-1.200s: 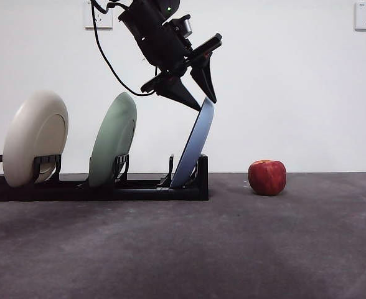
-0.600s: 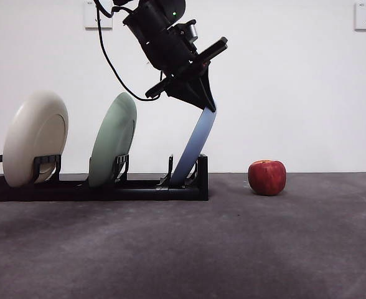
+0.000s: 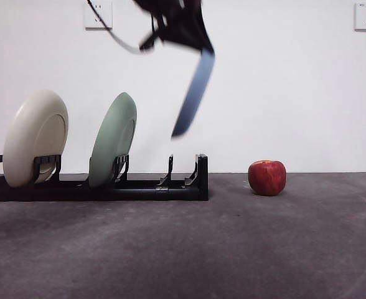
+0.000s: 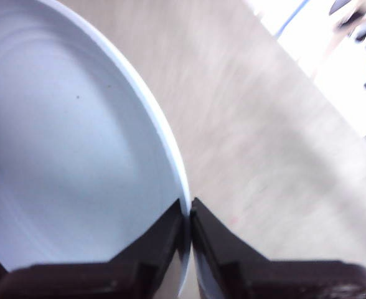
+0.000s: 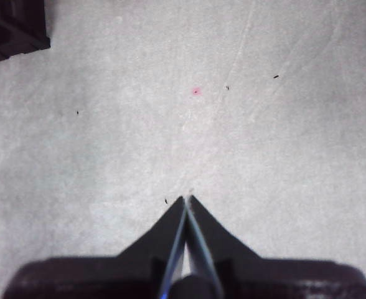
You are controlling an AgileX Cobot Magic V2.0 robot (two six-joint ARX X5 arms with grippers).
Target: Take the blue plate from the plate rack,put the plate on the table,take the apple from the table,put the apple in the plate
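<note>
Above the plate rack, the left claw is clenched on the rim of the blue plate, which hangs edge-down, tilted, clear of its slot. Half a second ago its lower edge was sitting in the rack. The apple waits on the surface beside it. The right claw is closed, idle.

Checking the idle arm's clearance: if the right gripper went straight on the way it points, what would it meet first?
Probably the bare table. The right gripper, jaws shut, points down at open grey surface; depth is unclear.
</note>
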